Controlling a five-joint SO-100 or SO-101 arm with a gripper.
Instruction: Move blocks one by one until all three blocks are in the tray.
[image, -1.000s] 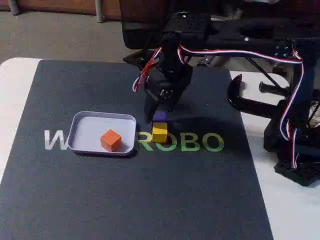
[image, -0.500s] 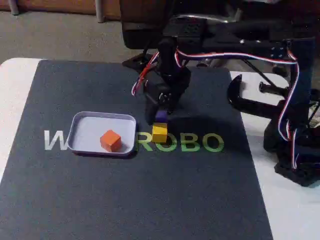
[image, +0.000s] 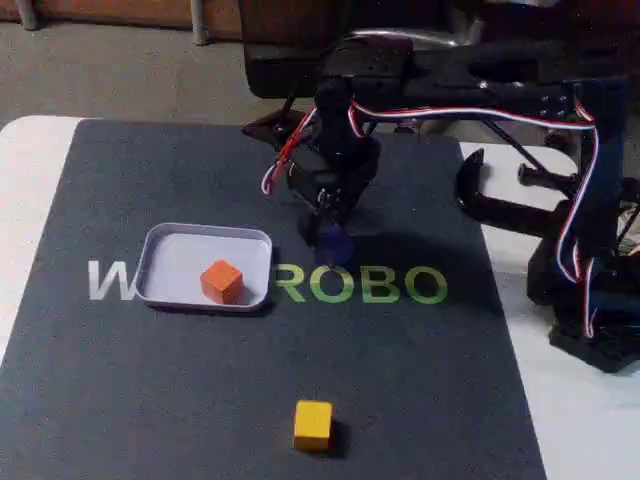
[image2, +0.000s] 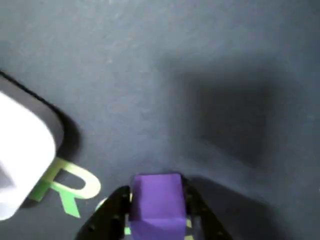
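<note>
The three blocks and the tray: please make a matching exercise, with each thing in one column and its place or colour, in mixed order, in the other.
1. orange block
2. yellow block
3. purple block
4. tray

A. between the fingers of the gripper
B. pale, left of the green letters
C. inside the tray
D. alone on the mat, near the front edge

Pairs: 1-C, 2-D, 3-A, 4-B

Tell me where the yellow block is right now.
In the fixed view the yellow block sits on the dark mat near the bottom edge, below the ROBO lettering.
</note>
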